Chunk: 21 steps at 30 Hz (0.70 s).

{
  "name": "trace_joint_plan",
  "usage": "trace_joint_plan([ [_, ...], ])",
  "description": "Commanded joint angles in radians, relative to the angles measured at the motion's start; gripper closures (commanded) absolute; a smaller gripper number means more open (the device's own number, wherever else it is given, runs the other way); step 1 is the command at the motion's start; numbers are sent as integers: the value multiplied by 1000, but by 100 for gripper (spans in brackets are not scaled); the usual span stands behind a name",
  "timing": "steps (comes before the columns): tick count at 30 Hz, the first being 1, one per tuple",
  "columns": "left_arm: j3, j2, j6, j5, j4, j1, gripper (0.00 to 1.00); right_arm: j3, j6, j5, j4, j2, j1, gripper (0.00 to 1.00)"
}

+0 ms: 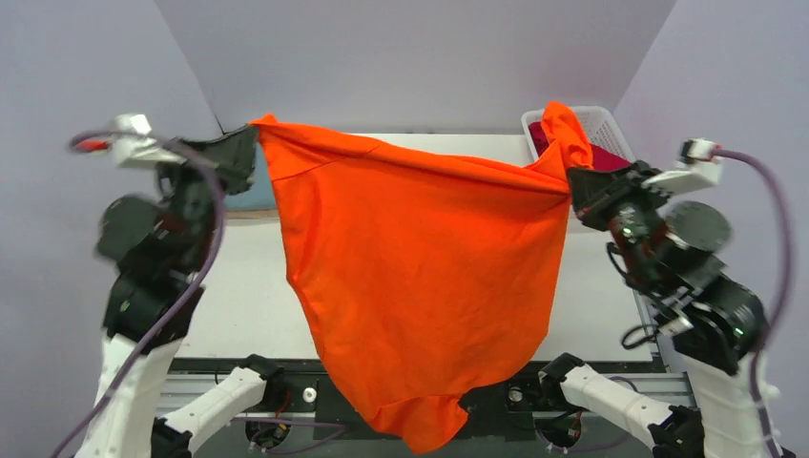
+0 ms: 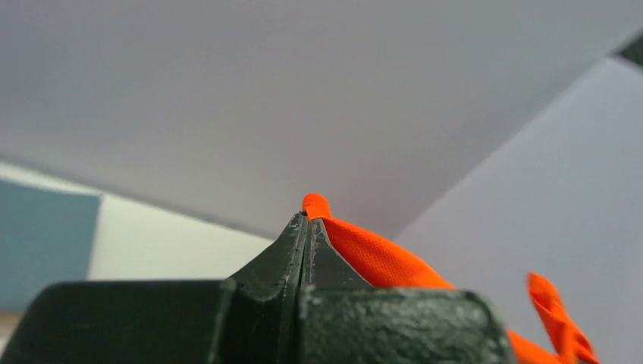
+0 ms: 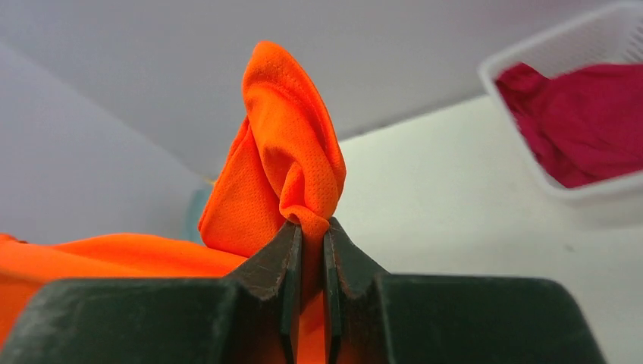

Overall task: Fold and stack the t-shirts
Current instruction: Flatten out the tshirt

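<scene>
The bright orange t-shirt [image 1: 420, 277] hangs spread in the air between both arms, its lower end drooping past the table's near edge. My left gripper [image 1: 250, 143] is shut on its upper left corner; in the left wrist view a small orange tip [image 2: 317, 206] sticks out above the closed jaws. My right gripper [image 1: 575, 186] is shut on a bunched upper right part of the orange shirt [image 3: 284, 171]. The crimson red t-shirt [image 1: 601, 156] lies in the basket and also shows in the right wrist view [image 3: 584, 121]. A teal-blue t-shirt [image 1: 256, 191] lies at the back left, mostly hidden. The beige one is out of view.
The white lattice basket [image 1: 603, 119] stands at the back right corner of the white table [image 1: 238, 286]. Grey walls close in the back and both sides. The arm bases sit at the near edge.
</scene>
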Motion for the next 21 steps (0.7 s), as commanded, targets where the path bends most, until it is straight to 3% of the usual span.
trace_joint_plan([
  [1,-76,270,70,-426,-58,31,100,-191,52,434,6,119,-12,97],
  [2,-84,374,68,-474,-74,43,100,-221,80,488,5,145,-16,94],
  [4,-90,531,22,-476,-126,91,99,-304,126,505,2,264,-38,72],
  [5,-71,580,1,-457,-183,131,85,-343,140,492,1,298,-59,50],
  [6,-59,677,-42,-412,-217,150,75,-357,165,448,0,364,-72,39],
  [7,-38,720,-61,-402,-271,178,58,-373,175,423,-2,394,-100,24],
  [8,-30,787,-86,-399,-293,195,33,-381,194,378,-9,447,-115,19],
  [9,-18,814,-93,-405,-324,198,25,-384,200,326,-10,470,-147,13],
  [10,-13,850,-106,-430,-344,201,18,-389,204,300,-12,510,-171,11],
  [16,-73,841,-101,-437,-315,201,15,-437,177,203,6,584,-209,7],
  [21,-164,773,-97,-298,-275,197,13,-501,148,95,59,581,-221,7],
])
